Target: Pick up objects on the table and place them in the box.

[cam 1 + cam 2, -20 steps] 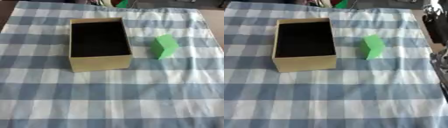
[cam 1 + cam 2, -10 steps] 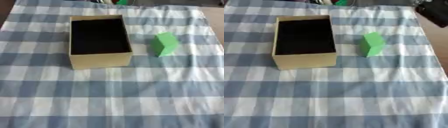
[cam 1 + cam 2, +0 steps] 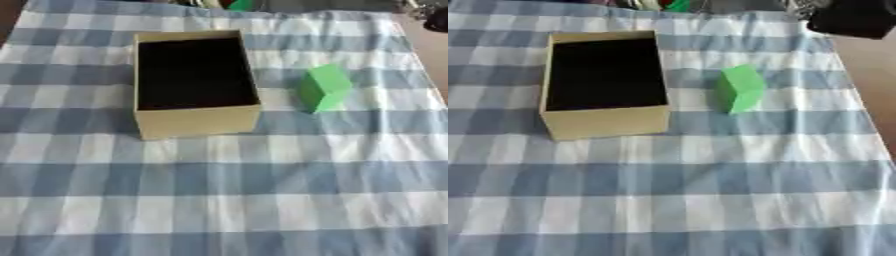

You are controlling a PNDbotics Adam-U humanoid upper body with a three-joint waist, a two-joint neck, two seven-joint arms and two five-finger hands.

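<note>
An open tan cardboard box [image 3: 198, 121] with a dark inside stands on the blue and white checked cloth, left of the middle. Nothing shows inside it. A green block [image 3: 323, 88] stands on the cloth to the right of the box, a short gap apart from it. A black part of my right hand [image 3: 852, 18] shows at the upper right corner, well beyond the block and touching nothing. My left hand is out of both views.
The checked cloth [image 3: 710, 190] covers most of the table. Bare brown table [image 3: 877, 75] shows along the right edge. A small green thing [image 3: 678, 5] and other clutter lie at the far edge behind the box.
My right arm, which already showed at the upper right corner a second ago, has moved slightly down and sideways, further into view. Box and block have not moved; the camera shifted slightly.
</note>
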